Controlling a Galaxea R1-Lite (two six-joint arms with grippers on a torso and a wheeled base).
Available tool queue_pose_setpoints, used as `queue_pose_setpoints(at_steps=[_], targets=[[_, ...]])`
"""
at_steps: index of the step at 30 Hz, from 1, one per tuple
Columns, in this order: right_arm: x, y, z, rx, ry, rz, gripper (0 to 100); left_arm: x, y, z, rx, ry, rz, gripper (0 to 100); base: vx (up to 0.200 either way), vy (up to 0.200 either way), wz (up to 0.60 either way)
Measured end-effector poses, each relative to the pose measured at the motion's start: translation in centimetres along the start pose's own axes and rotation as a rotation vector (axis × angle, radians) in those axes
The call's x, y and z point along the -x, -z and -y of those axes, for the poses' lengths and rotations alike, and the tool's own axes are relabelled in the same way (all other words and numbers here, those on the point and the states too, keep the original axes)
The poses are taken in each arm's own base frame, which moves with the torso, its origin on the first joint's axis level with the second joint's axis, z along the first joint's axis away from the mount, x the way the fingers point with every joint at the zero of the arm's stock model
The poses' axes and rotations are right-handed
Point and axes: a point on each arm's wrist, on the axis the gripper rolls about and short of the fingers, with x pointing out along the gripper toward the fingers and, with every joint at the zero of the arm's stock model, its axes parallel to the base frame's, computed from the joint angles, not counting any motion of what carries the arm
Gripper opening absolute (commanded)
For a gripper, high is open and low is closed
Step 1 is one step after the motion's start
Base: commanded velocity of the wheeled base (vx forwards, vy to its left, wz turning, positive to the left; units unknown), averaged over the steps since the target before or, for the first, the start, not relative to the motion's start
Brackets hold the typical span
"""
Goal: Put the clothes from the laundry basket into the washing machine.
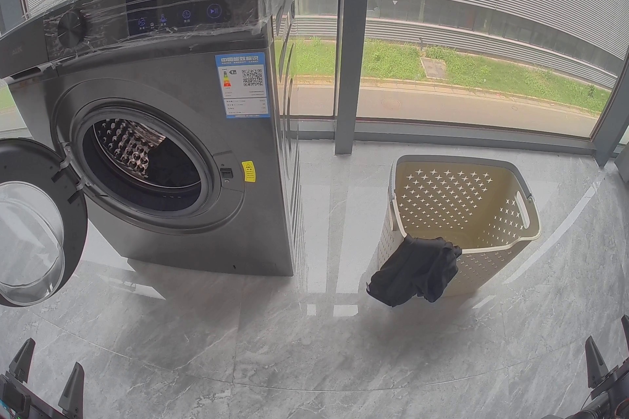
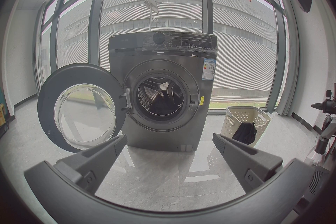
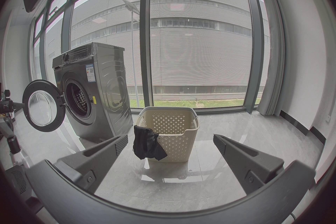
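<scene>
Black garment (image 1: 415,275) hangs over laundry basket's (image 1: 472,204) near rim, right of washing machine (image 1: 262,198), door (image 1: 33,230) open. Left gripper (image 1: 52,353) and right gripper (image 3: 168,138) gape wide, empty, well short of it. Risk: a shallow pinch lets the loose drape slide to the floor.

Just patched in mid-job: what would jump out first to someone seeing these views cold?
The grey washing machine stands on the robot's left, its round door swung wide open. To its right on the floor sits a cream laundry basket with a black garment draped over its near rim.
</scene>
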Motion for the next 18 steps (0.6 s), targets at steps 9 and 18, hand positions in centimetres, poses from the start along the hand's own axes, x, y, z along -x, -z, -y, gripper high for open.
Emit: queue_pose_setpoints(at_steps=[9,18], targets=[[0.00,0.00,-0.02,0.002,-0.012,-0.001,100,-0.01,0.00,0.01,-0.008,0.004,-0.001,100,0.000,0.000,-0.40],[0.00,0.00,-0.03,0.004,-0.011,-0.001,100,-0.01,0.00,0.01,-0.011,0.008,-0.001,100,0.000,0.000,0.00]])
